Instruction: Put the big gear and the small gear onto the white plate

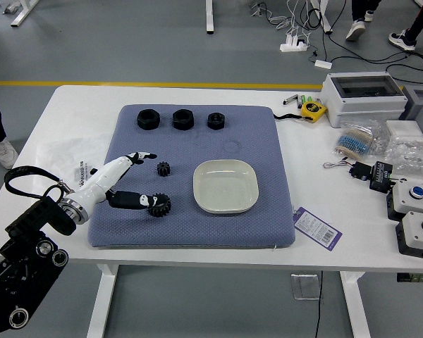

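In the head view we see the left hand [107,186] over the blue mat [261,229], its digits spread apart, the lower one reaching to the edge of the big gear [159,205]. Taking the white plate [225,186] as our clock's centre, we find that gear between eight and nine o'clock and the small gear [163,169] between nine and ten, both off the plate. Our yellow tape measure [313,110] sits between one and two.
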